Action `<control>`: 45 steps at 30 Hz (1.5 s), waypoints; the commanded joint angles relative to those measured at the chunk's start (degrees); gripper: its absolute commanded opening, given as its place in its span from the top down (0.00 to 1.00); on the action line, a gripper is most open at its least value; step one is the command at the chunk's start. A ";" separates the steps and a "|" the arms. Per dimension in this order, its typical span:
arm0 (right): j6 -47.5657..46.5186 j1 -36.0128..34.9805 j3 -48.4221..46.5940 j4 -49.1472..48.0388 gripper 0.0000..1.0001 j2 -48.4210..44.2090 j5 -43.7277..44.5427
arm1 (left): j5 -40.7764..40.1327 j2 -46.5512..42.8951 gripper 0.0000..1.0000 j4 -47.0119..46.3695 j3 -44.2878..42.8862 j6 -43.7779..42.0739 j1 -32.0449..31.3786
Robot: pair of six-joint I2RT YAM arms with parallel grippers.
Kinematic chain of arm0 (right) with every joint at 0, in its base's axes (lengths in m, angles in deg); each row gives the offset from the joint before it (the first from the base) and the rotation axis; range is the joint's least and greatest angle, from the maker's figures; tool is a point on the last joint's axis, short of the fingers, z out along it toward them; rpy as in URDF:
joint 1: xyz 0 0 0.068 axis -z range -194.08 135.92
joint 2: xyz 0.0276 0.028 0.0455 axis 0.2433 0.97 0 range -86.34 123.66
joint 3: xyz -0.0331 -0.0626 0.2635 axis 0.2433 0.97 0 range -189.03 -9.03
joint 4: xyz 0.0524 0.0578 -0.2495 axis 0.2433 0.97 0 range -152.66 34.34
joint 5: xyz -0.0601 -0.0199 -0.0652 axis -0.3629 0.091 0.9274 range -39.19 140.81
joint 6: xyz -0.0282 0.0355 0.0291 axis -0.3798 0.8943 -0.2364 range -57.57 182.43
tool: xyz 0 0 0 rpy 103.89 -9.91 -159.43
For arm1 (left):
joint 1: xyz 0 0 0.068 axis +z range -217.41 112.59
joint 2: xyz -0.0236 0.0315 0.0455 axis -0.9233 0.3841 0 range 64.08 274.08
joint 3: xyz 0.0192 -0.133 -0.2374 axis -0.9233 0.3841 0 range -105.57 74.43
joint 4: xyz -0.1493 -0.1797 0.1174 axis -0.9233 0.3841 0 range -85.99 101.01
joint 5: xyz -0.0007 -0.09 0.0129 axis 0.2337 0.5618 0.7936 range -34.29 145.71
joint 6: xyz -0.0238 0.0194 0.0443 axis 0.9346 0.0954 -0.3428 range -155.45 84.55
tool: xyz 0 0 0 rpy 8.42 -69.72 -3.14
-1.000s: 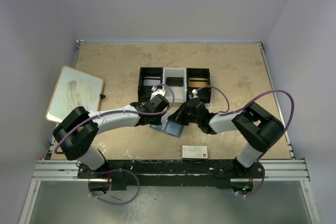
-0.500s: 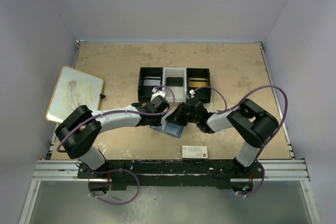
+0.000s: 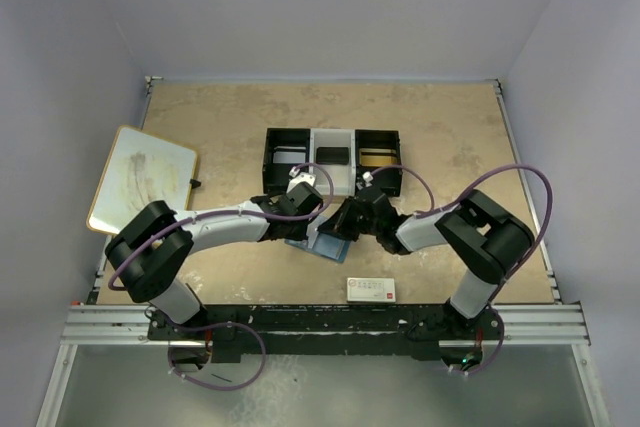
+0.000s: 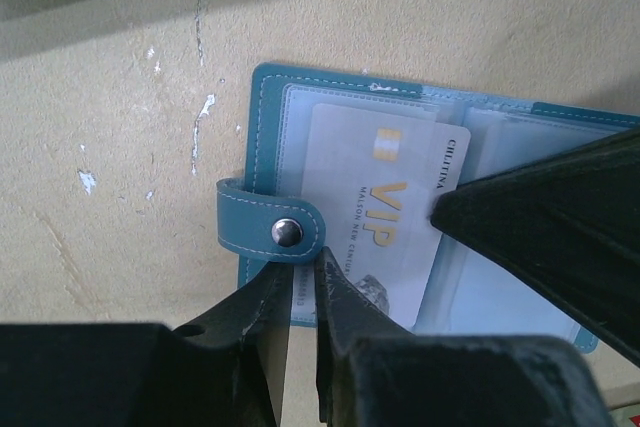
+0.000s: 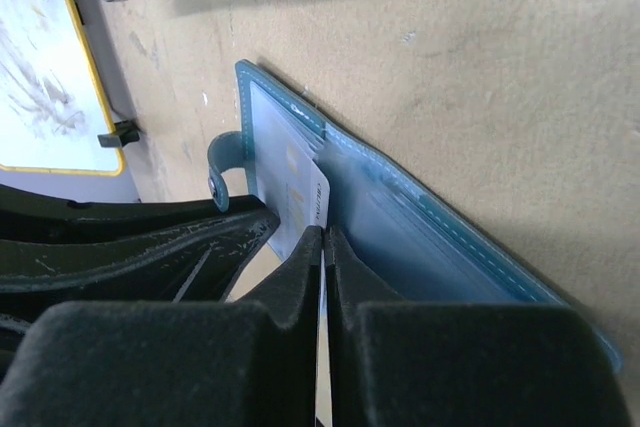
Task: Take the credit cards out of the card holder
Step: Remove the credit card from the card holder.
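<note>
Desk [image 3: 450,137]: tan, scuffed top; all items were carried on it.
Whiteboard [image 3: 140,179]: yellow-framed, laid at the left edge.
Tray [image 3: 272,152]: black-and-white, compartmented, set behind both hands.
Card holder [image 4: 268,117]: blue, laid open and flat mid-desk between the hands, snap tab folded over its edge.
Left hand [image 4: 300,282]: fingers nearly together at the holder's edge under the tab; a grip could not be told.
Right hand [image 5: 322,242]: closed, pinched on the pale card's edge.
White box [image 3: 371,289]: red-printed, placed near the front edge.
Pale card [image 4: 370,197]: gold "VIP" lettering, seated askew at the tab-side pocket.
</note>
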 commanded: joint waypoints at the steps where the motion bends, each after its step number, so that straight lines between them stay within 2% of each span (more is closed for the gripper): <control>1: -0.61 1.73 2.07 -0.05 0.98 -2.96 -0.70 | -1.04 -0.04 0.89 1.88 0.22 0.75 0.40; 9: -1.15 2.65 2.92 -0.86 0.97 -3.41 -2.03 | -1.15 0.10 0.90 2.14 0.16 0.57 0.40; 16: -1.85 2.65 2.20 -3.27 0.81 -0.63 -3.20 | -0.94 0.00 0.91 2.16 0.08 0.53 0.41; 22: 0.97 2.52 3.50 -9.36 0.75 2.82 -5.19 | -0.89 -0.27 0.91 2.01 0.20 0.81 0.34; 25: 0.96 2.39 3.22 -10.00 0.76 3.35 -5.27 | -0.80 -0.20 0.92 1.82 0.38 0.97 0.40; 28: 0.35 2.22 2.70 -9.15 0.80 2.68 -4.79 | -0.65 -0.34 0.92 1.57 0.32 1.10 0.40; 32: -0.62 2.20 2.81 -8.06 0.94 1.27 -4.31 | -0.54 -0.38 0.92 1.50 0.27 1.19 0.39; 34: -0.78 2.25 2.62 -5.37 0.97 -0.11 -5.49 | -0.67 -0.39 0.92 1.71 0.36 1.19 0.41; 40: -1.28 2.77 3.50 -1.19 0.98 -5.49 -4.72 | -1.10 -1.66 0.92 1.31 2.36 1.63 0.41; 45: -0.83 3.62 4.49 0.17 0.98 -6.38 -4.49 | -0.82 -2.06 0.92 1.48 2.35 1.52 0.37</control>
